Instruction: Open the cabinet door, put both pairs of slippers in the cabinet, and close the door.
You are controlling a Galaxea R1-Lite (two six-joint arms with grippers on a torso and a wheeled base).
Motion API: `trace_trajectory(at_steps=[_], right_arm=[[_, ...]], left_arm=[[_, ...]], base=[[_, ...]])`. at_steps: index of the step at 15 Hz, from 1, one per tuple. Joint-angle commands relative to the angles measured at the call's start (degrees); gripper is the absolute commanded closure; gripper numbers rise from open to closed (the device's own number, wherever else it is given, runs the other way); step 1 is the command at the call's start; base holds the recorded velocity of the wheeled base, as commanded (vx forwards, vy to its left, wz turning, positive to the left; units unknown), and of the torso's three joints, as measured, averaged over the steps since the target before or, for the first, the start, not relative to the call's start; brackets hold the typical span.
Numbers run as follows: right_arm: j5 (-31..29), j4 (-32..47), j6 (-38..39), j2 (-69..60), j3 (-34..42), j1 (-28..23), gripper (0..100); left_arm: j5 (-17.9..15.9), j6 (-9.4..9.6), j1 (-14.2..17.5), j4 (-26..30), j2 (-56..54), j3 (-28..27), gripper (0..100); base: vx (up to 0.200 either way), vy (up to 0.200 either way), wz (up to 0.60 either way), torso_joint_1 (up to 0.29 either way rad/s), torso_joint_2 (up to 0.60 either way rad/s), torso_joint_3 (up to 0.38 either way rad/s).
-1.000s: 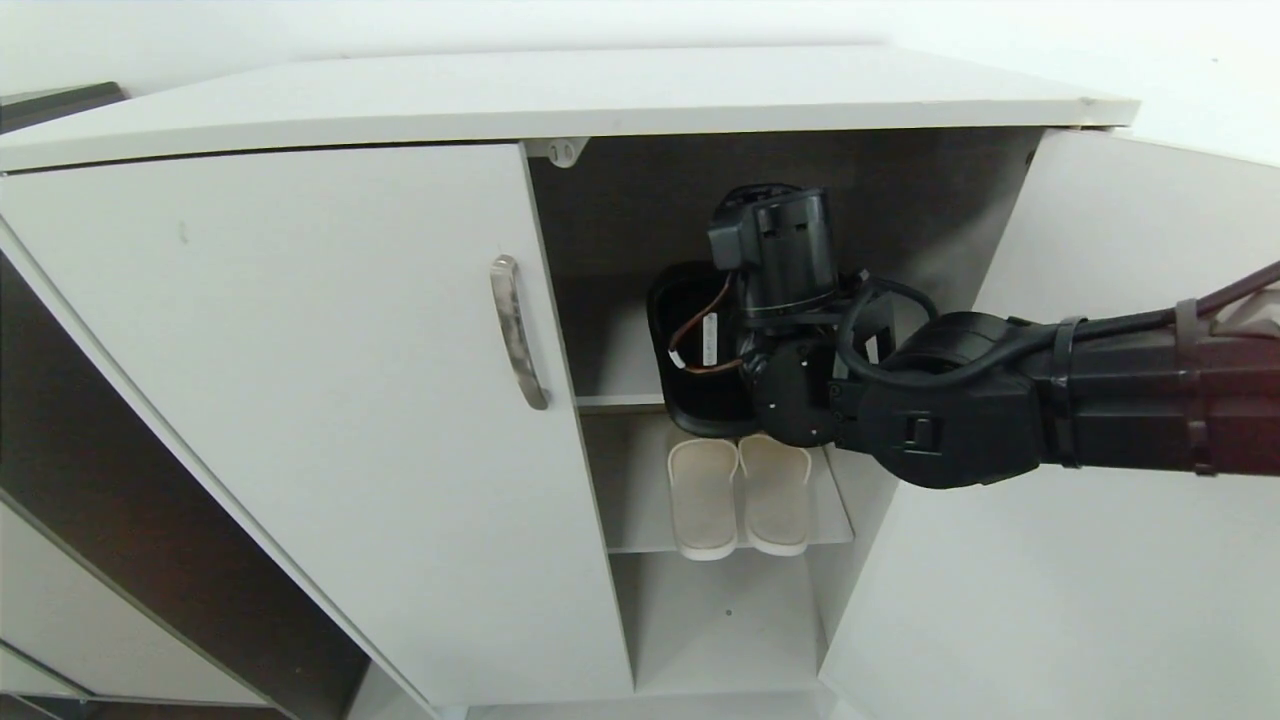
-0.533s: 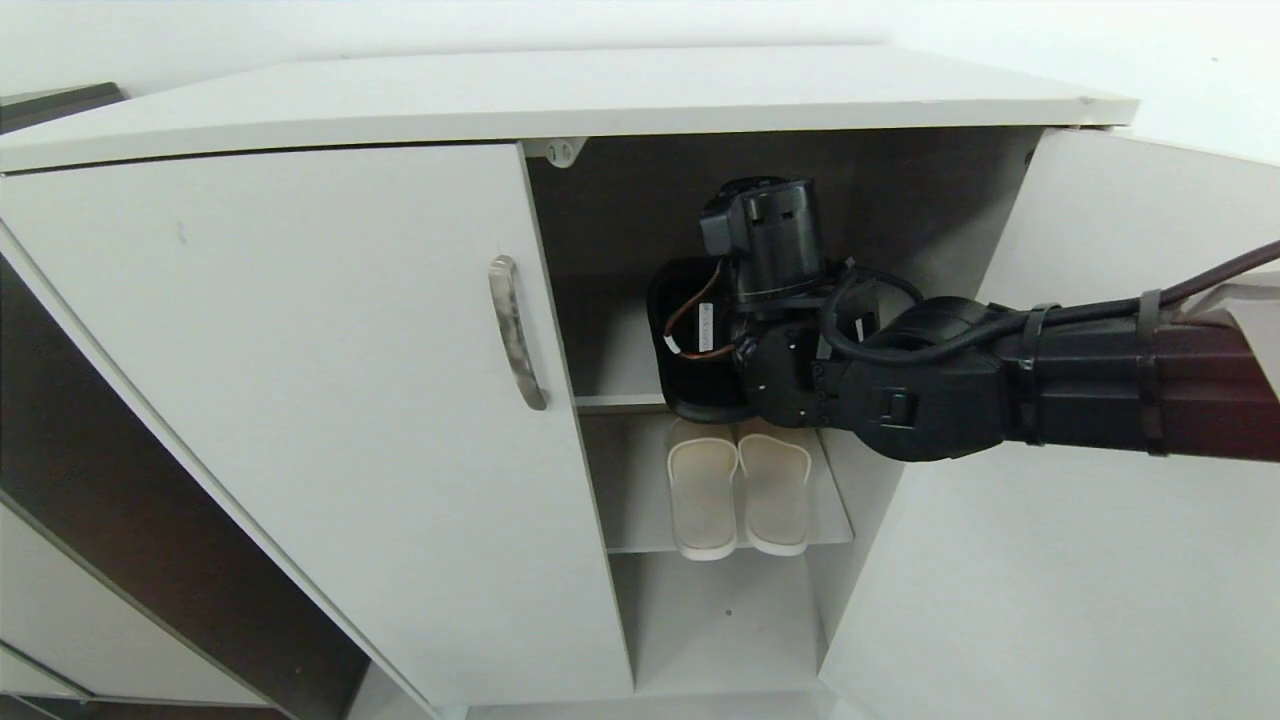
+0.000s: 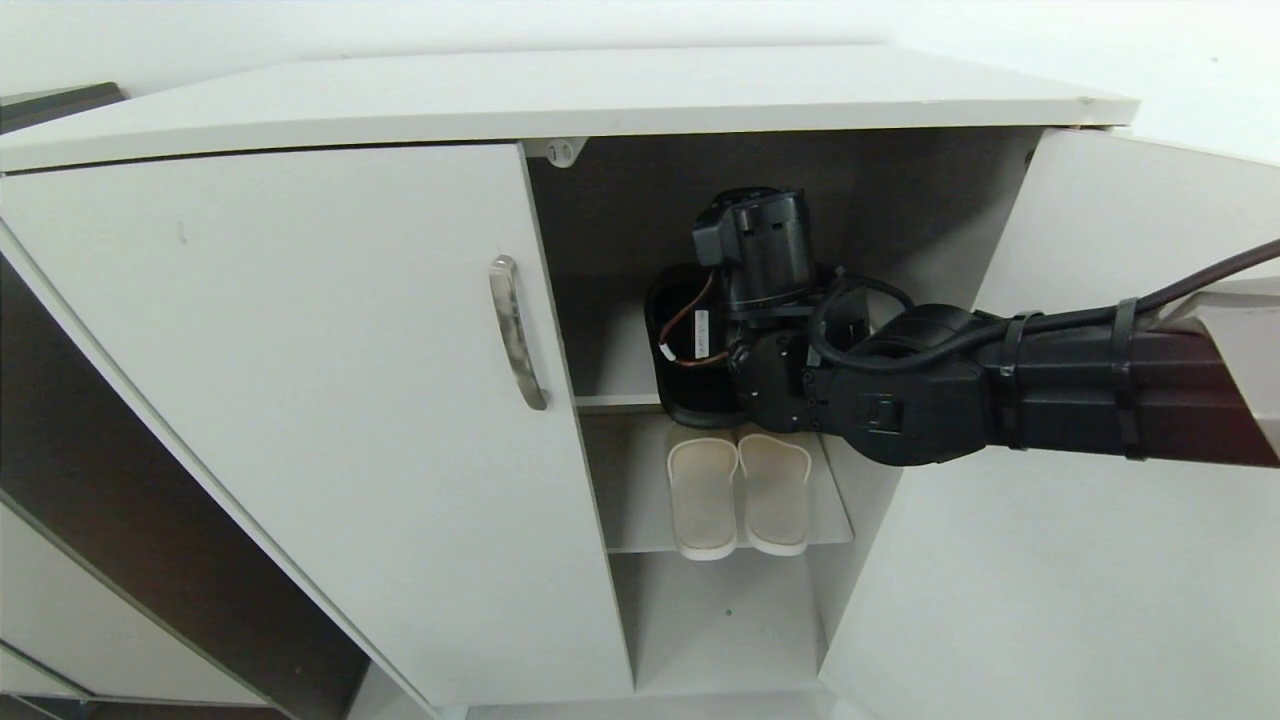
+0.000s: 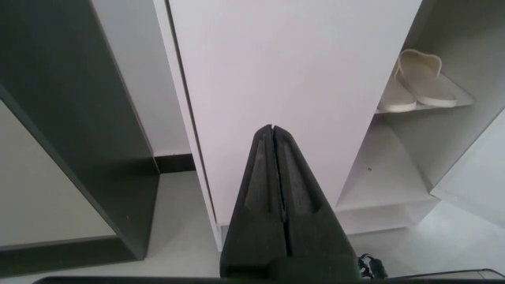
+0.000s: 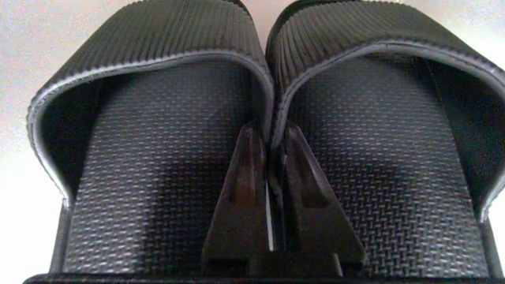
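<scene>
Compared with a second ago, the right arm is seen shifted a little to the left and farther into the cabinet (image 3: 560,95), and the black slippers (image 3: 690,402) are carried slightly left with it. The white slippers (image 3: 703,490) are found where they were.

Two pairs of slippers are counted, one black and one white. Two doors are seen: the left door (image 3: 300,400) is shut and the right door (image 3: 1050,580) is swung open. One handle (image 3: 517,332) is fixed to the left door. Two shelves are counted in the open half, with a bottom compartment under them.

The black pair is held in the upper compartment, above the upper shelf (image 3: 610,345); contact with that shelf cannot be judged. The right gripper (image 5: 271,132) is clamped on the pair, its fingers (image 5: 245,181) pinched over the two adjoining strap edges. Ribbed straps and diamond-patterned footbeds are shown on the black slippers (image 5: 158,158). The white pair lies side by side on the middle shelf (image 3: 635,500), smooth, rounded and matte.

The left gripper (image 4: 272,130) is held low before the shut left door, its tapered black fingers (image 4: 260,189) pressed together on nothing. The cabinet is made of flat white boards with a darker back wall, and the handle is curved, shiny metal.
</scene>
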Motion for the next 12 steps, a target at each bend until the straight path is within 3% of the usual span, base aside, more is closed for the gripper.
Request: trace_trajectory(at_steps=[1,6,7,12], right_arm=[[0.0,-0.1,0.0,0.2,0.0,0.0,100],[0.0,0.0,0.1,0.2,0.2,0.1,100],[0.0,0.0,0.1,0.2,0.2,0.1,0],[-0.4,-0.1,0.3,-2.7,4.3,1.5,0]], left_arm=[[0.0,-0.01,0.0,0.0,0.0,0.0,100],[0.0,-0.01,0.0,0.0,0.0,0.0,100],[0.0,-0.01,0.0,0.0,0.0,0.0,100],[0.0,-0.01,0.0,0.0,0.0,0.0,100]], base=[[0.0,0.0,0.0,0.0,0.0,0.0],[0.0,0.0,0.0,0.0,0.0,0.0],[0.0,0.0,0.0,0.0,0.0,0.0],[0.0,0.0,0.0,0.0,0.0,0.0]])
